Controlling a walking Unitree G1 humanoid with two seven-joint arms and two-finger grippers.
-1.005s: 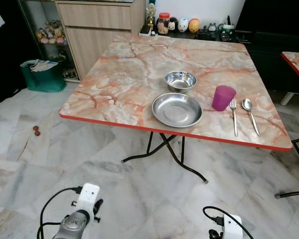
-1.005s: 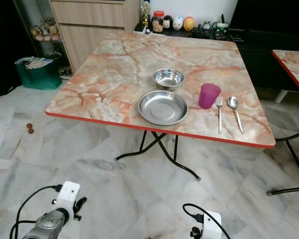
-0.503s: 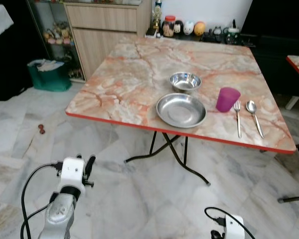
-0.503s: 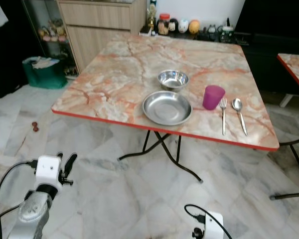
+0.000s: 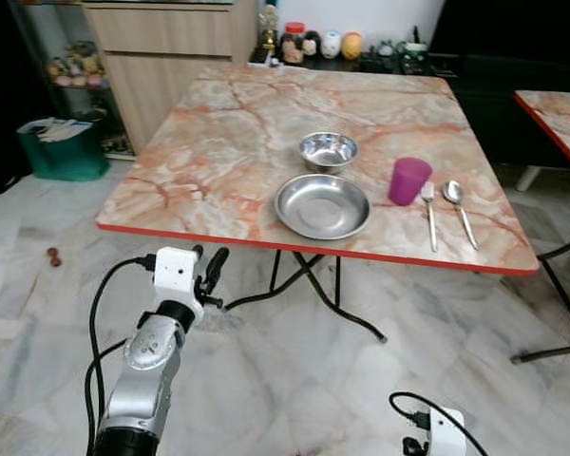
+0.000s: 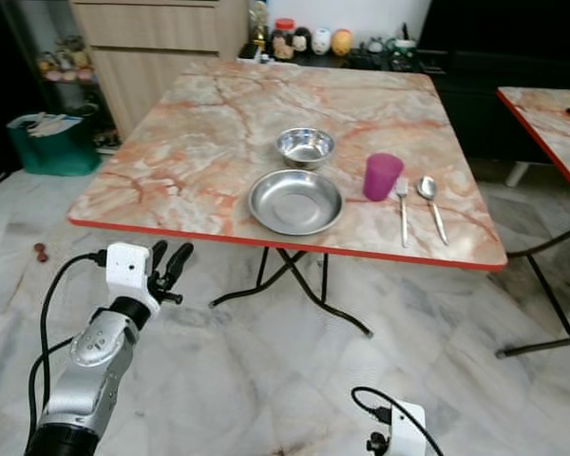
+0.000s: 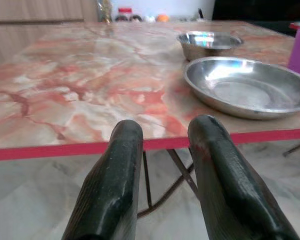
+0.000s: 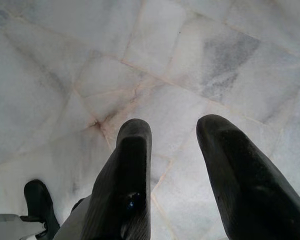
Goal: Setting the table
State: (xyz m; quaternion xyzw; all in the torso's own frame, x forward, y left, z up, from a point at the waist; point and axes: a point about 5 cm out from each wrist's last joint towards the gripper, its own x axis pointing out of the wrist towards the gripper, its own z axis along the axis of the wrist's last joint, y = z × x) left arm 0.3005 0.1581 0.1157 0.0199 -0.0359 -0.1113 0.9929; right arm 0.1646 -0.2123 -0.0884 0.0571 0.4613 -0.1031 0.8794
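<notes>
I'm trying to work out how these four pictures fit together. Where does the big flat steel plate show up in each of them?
Left eye view: the steel plate lies near the table's front edge, just before the small steel bowl.
Right eye view: same spot, left of the purple cup.
Left wrist view: beyond the left gripper, on the tabletop.
Right wrist view: not in it; the right gripper faces floor tiles.
Shared landmark: the table's red edge.

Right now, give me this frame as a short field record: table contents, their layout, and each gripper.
surface: marble-pattern table with red edge
dishes: steel plate near front edge; steel bowl just behind it
cup: purple cup right of the plate
cutlery: fork and spoon side by side, right of the cup
left gripper: raised, open, short of the table edge
right gripper: low, open, over floor tiles
</notes>
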